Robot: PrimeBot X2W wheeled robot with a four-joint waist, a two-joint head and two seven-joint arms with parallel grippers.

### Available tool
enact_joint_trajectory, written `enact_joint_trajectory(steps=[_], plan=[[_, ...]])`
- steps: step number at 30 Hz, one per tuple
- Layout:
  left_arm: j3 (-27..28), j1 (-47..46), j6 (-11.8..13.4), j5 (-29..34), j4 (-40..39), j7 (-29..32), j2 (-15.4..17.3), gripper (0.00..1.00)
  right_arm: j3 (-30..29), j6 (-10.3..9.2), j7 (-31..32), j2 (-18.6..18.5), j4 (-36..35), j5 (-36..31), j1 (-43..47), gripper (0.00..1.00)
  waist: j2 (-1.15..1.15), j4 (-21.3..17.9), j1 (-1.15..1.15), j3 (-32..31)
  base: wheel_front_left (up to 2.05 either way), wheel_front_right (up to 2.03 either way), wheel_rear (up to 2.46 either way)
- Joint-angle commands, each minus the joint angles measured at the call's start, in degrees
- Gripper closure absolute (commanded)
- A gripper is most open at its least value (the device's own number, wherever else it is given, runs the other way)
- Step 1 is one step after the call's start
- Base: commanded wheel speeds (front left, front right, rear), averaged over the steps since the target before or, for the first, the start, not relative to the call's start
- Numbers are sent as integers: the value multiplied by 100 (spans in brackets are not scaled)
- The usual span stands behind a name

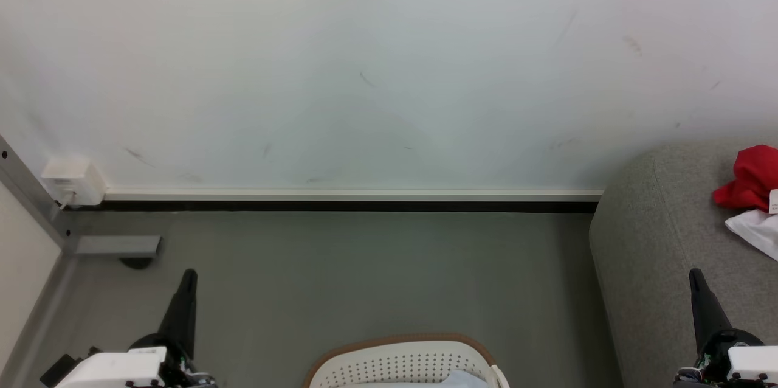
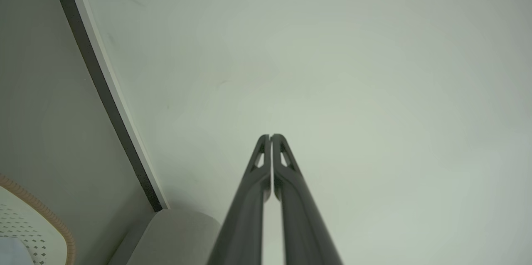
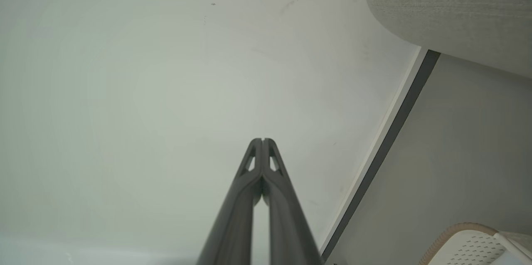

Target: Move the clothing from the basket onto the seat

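Observation:
Red clothing with a white part and a small tag lies on the grey seat at the right edge of the head view. The white basket with its tan rim sits on the floor at bottom centre, a pale fabric edge showing inside it. My left gripper stands at the lower left and my right gripper at the lower right over the seat's front; both are shut and empty. The fingertips meet in the left wrist view and the right wrist view.
A white wall with a dark baseboard faces me across grey floor. A white box and a metal frame sit at the left corner. The basket rim and seat corner show in the wrist views.

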Motion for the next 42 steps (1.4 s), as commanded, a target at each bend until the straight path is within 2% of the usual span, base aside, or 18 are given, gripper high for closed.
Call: enact_joint_trajectory(steps=[1, 7, 42], plan=[[20, -64, -8, -157, -37, 33, 36, 100, -36, -11, 44, -8, -26, 141, -58, 100, 0, 5, 0, 5, 0, 0, 0], [28, -67, -3, -387, -61, 96, 37, 100, -73, -12, 89, -9, -31, 357, -58, 100, 0, 20, 0, 21, 0, 0, 0], [28, -63, -2, -389, -57, 103, 37, 100, 18, -12, 12, -76, -38, 426, -45, 100, 0, 21, 0, 22, 0, 0, 0]])
